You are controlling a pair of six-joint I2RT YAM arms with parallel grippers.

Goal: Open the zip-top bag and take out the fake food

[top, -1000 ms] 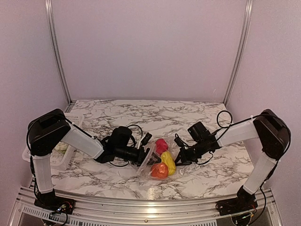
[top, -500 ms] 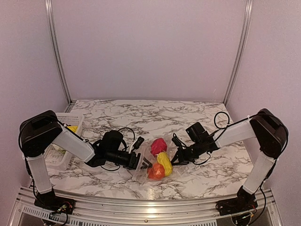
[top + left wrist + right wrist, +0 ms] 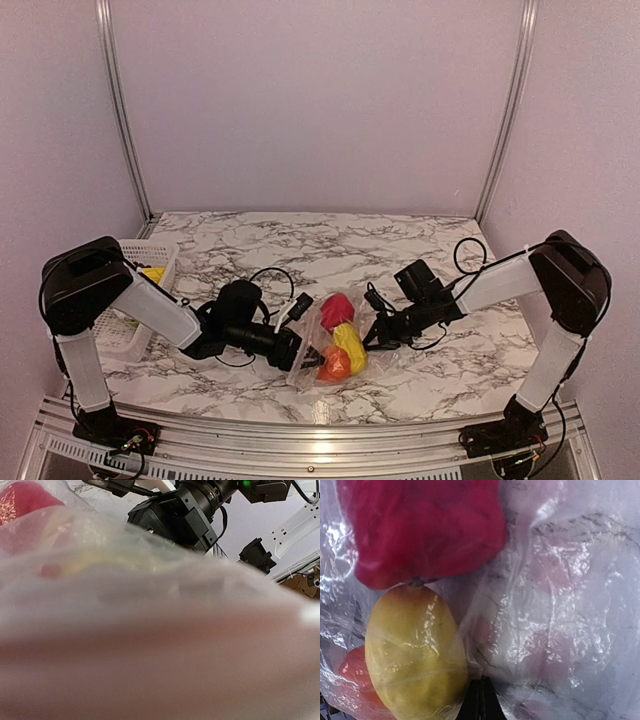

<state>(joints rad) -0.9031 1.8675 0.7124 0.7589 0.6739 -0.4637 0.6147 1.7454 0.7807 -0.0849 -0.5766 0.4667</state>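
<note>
Zip-top bag [image 3: 312,332]: lying mid-surface between both arms. Fake food [image 3: 347,342]: pink-red, yellow and orange pieces sitting inside; removal outstanding. Right pincer [image 3: 378,334]: pressed together, seemingly pinching the right edge. Left pincer [image 3: 299,350]: sitting against the left edge; spread or not, cannot tell.

Nothing legible shows in any view: the zip-top bag [image 3: 560,605], the fake food [image 3: 415,660] inside it and the marble desk [image 3: 400,250] carry no readable text, label, brand or number.
</note>
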